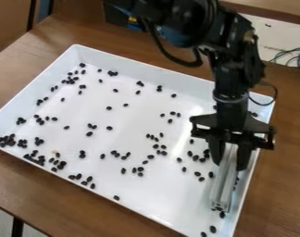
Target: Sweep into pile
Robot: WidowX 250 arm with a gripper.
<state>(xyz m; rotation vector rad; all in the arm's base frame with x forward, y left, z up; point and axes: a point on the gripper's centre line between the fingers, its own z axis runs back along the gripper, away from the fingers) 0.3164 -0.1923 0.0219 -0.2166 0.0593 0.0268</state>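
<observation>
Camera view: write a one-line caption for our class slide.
A black gripper grips a pale bar in a white tray scattered with small black pieces.

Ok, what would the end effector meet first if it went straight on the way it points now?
Pointing down, the end effector would probably press the silvery bar it grips into the white tray, beside some black beans; whether bar and tray touch is unclear from here.

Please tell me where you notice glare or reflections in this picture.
Camera view: glare brightens the white tray beside the black arm, and pale highlights run along the silvery bar in the gripper.
</observation>
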